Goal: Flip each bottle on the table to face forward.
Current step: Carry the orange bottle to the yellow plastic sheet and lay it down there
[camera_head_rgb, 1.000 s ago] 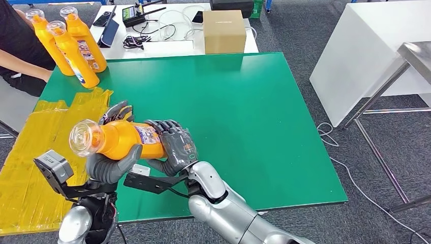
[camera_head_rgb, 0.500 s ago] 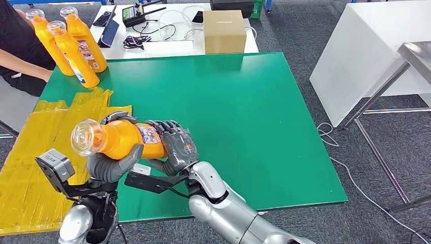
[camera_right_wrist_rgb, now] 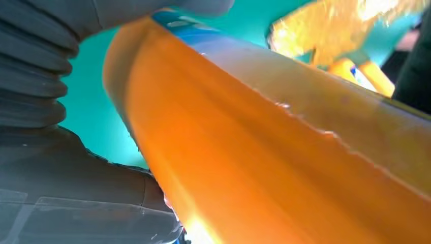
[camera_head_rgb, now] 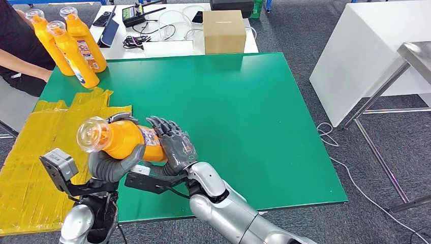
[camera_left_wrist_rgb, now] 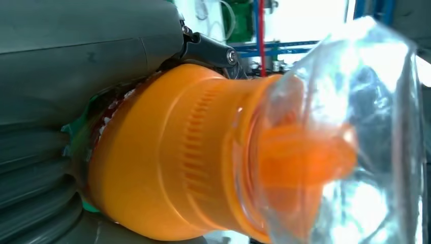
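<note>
The green table lies open across its centre and right half. Obstacles at the far left corner: three upright orange bottles, with a person's arm just beside them. A cardboard box stands beyond the far edge.

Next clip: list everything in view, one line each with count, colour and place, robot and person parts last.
held bottle: 1, orange with clear cap, lying sideways in the left hand above the table's near left
standing bottles: 3, orange, far left corner
table: 1, green
tape patch: 1, yellow, left side of the table
cardboard box: 1, brown, on the white desk behind
cables and devices: several, dark, same desk
left hand: grey, grips the bottle near its neck
right hand: dark grey, letting go of its base end
person: dark top, far left
</note>
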